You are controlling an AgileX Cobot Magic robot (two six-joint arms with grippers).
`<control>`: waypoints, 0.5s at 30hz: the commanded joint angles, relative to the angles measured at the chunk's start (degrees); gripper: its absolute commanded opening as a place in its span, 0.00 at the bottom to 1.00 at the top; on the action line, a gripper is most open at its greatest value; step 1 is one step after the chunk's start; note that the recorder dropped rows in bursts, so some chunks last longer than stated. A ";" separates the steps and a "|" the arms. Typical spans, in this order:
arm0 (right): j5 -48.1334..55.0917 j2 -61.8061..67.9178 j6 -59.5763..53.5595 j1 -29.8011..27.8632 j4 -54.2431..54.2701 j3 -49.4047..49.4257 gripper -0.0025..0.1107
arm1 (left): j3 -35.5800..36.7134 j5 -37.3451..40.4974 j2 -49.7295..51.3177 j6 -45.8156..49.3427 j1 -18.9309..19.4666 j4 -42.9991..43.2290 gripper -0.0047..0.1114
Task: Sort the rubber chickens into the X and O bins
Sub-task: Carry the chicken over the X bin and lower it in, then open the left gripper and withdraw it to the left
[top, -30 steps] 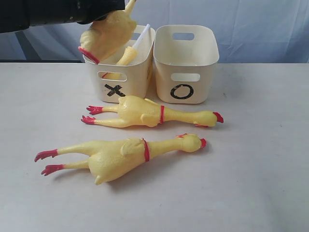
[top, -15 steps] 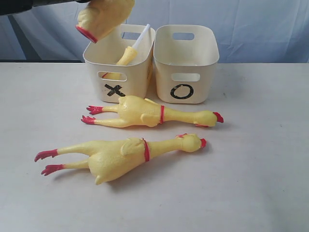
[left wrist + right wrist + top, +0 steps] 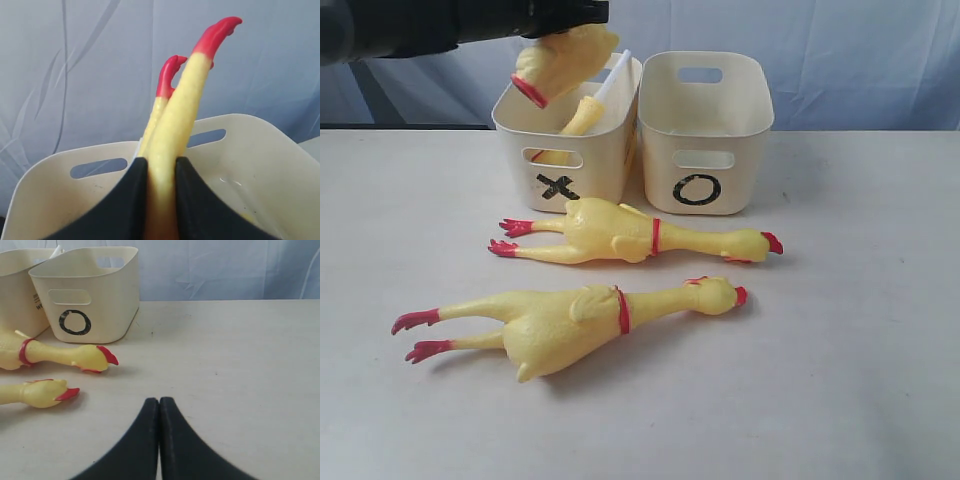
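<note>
My left gripper (image 3: 161, 167) is shut on the leg of a yellow rubber chicken (image 3: 175, 120), whose red feet (image 3: 215, 37) point away from the camera. In the exterior view this held chicken (image 3: 565, 62) hangs head-down over the X bin (image 3: 560, 160), partly inside its rim, under the black left arm (image 3: 470, 20). A second chicken's leg (image 3: 582, 115) lies in that bin. The O bin (image 3: 705, 135) holds nothing that I can see. Two chickens lie in front of the bins, one nearer them (image 3: 630, 233) and one closer to the camera (image 3: 570, 320). My right gripper (image 3: 159, 401) is shut on nothing, well above the table.
A white strip (image 3: 612, 75) leans inside the X bin. A blue cloth backdrop (image 3: 860, 50) hangs behind the table. The right wrist view shows both chicken heads (image 3: 92, 357) (image 3: 47, 392) and the O bin (image 3: 87, 290) beyond the gripper.
The held chicken went up above the X bin, then came back down and a little to the right. The chickens on the table and the bins have not moved.
</note>
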 commanded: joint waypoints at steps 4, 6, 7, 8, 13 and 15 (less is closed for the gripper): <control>-0.34 -0.24 0.00 0.13 -0.04 0.13 0.01 | -6.65 -0.14 6.32 0.05 2.17 -0.72 0.04; -0.34 -0.24 0.00 0.13 -0.04 0.13 0.01 | -7.74 0.16 7.76 0.05 2.88 -0.72 0.04; -0.34 -0.24 0.00 0.13 -0.04 0.13 0.01 | -8.20 0.16 8.60 0.05 3.15 -0.72 0.04; -0.34 -0.24 0.00 0.13 -0.04 0.13 0.01 | -8.43 0.16 9.39 0.05 3.46 -0.72 0.04; -0.60 -0.24 0.00 0.13 0.12 0.13 0.01 | -9.17 3.24 12.17 0.05 4.16 -0.72 0.04; -0.38 -0.24 0.00 0.13 0.12 0.13 0.01 | -9.17 3.64 12.84 0.05 4.16 -0.72 0.04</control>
